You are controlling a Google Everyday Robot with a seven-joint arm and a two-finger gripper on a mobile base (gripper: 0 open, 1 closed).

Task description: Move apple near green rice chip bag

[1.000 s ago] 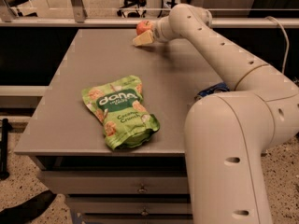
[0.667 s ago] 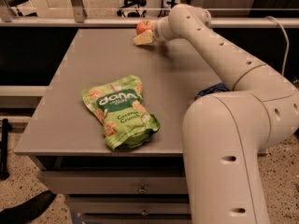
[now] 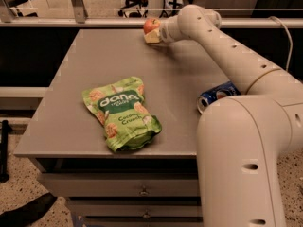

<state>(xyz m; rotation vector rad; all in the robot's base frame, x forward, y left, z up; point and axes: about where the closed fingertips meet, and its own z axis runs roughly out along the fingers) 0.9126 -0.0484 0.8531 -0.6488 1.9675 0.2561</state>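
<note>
Hand (image 3: 154, 35) out at the far edge of the table (image 3: 85, 60), a little right of that edge's middle, at the end of a long white arm (image 3: 227, 51) stretched in from the right. Set right up against the apple (image 3: 151, 24), with the apple showing just above it. No longer spread wide: closing on the apple.

Apple at that same far edge, red-orange with a yellowish patch, well apart from the green chip bag (image 3: 124, 112). Bag lying flat near the front edge, left of middle, closer to the front-left corner than to any other.

Likely handling of the apple: firm, round, smooth-skinned, fairly heavy for its bulk. Stiff enough to take a solid squeeze without giving, though prone to bruising if pinched too hard. Apt to roll if let go while moving, and to slip out of a grip placed too high or too low. Best taken across the widest part, at mid-height, from opposite sides, clear of the stem. Best set down gently and released only once at rest, just beside the bag and not on it: a soft, crinkly pouch, poor footing for a round fruit.

By count: one apple, one chip bag, one blue soda can (image 3: 217, 96) lying on its side near the right edge, one hand.
</note>
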